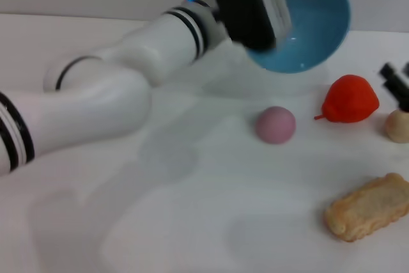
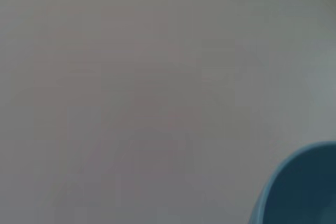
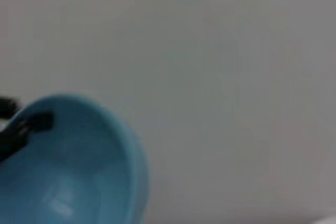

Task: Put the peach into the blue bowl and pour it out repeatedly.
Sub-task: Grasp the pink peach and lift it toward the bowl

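My left gripper (image 1: 271, 30) is shut on the rim of the blue bowl (image 1: 316, 23) and holds it in the air at the back of the table, tipped on its side with the empty inside facing forward. The bowl also shows in the left wrist view (image 2: 304, 192) and in the right wrist view (image 3: 73, 171), where a dark finger lies on its rim. The pink peach (image 1: 276, 124) lies on the white table below and in front of the bowl, touching nothing. My right gripper (image 1: 396, 84) shows only as black parts at the far right edge.
A red-orange pear-shaped fruit (image 1: 349, 99) lies to the right of the peach. A pale beige lump (image 1: 397, 126) sits at the right edge under the right gripper. A piece of bread (image 1: 369, 206) lies at the front right. My left arm crosses the left half of the table.
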You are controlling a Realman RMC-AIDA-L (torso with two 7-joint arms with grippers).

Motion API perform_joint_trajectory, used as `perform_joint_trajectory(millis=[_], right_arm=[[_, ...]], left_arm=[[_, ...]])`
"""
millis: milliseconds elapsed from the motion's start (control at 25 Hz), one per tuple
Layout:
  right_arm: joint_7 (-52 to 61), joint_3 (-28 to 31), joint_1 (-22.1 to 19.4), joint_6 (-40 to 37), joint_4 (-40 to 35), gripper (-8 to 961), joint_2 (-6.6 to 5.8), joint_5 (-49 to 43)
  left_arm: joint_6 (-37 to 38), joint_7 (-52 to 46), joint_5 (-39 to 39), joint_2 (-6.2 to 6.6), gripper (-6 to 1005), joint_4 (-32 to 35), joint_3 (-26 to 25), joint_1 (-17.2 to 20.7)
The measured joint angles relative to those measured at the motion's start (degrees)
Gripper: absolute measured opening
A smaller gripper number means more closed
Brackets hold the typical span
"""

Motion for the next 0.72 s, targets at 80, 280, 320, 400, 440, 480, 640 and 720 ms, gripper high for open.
perform_joint_trajectory(millis=[80, 280, 320, 400, 440, 480, 640, 720], right_arm=[[2.94, -2.78, 1.44, 1.97, 0.26, 575, 0.03, -2.37], [13.58, -8.78, 3.8, 3.36, -0.17, 575, -0.01, -9.07], [15.9, -9.58, 4.06, 3.33, -0.5, 575, -0.05, -10.77], [20.89, -10.85, 4.44, 3.23, -1.8, 575, -0.11, -14.92], [23.83, -11.3, 4.57, 3.22, -2.71, 575, -0.13, -17.09], [26.7, -11.55, 4.66, 3.25, -3.62, 575, -0.15, -19.36], [40.39, -11.31, 4.79, 3.72, -7.66, 576, -0.56, -27.38], [43.11, -11.18, 4.6, 3.92, -8.87, 575, -0.8, -28.48]], left_arm=[[2.18, -1.37, -3.8, 0.09, -1, -1.05, -1.3, -0.56], [10.55, -10.68, -13.33, 0.33, -1, -4.53, -9.46, -1.43], [12.93, -13.24, -14.12, 0.49, 0, -5.07, -11.5, -1.48], [20.6, -17.71, -14.46, 0.72, 0, -6.83, -18.43, -2.12], [23.53, -19.07, -14.45, 0.8, 0, -7.53, -21.24, -2.41], [26.33, -20.34, -14.44, 0.83, 0, -8.2, -23.94, -2.67], [31.88, -24.16, -14.58, 0.74, -1, -9.03, -29.6, -1.51], [31.88, -24.22, -14.67, 0.64, -1, -8.57, -29.35, -0.57]])
